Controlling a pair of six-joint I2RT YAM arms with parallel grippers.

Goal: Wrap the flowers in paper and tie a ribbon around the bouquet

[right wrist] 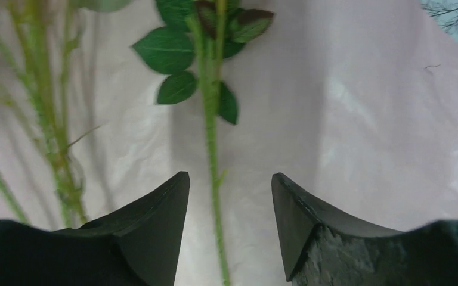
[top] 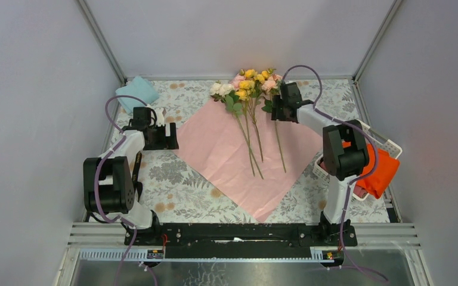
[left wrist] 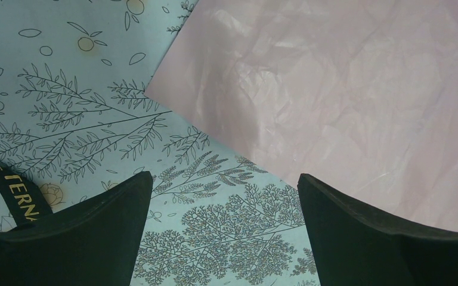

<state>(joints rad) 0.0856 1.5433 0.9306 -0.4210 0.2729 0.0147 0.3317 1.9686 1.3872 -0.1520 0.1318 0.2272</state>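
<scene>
**Stem in the gap of the right arm's parted fingers**

Flowers point(top: 247, 83) lie on the paper point(top: 214, 149), which is spread as a diamond. The blooms sit at its far corner and the stems fan back toward the arms. The long axis therefore runs far to near.

The right gripper point(right wrist: 231, 179) hangs over the rightmost stem point(right wrist: 212, 143), just below the blooms. Its jaws are parted to a middling width and grip nothing. In the wrist view that stem passes lengthwise through the gap, a little nearer one finger, so the jaws would close across it. The other stems lie apart from it, outside the gap. The right arm is plainly the nearer one to the flowers.

The left gripper point(left wrist: 225, 179) is spread wide and empty above the printed tablecloth point(left wrist: 83, 119). It is just beside the paper's left corner and well apart from the stems. An end of the ribbon point(left wrist: 15, 190) shows beside its finger.

By my reading, any gathering of stems falls to the right arm, and the paper's left edge suits the left arm.
</scene>
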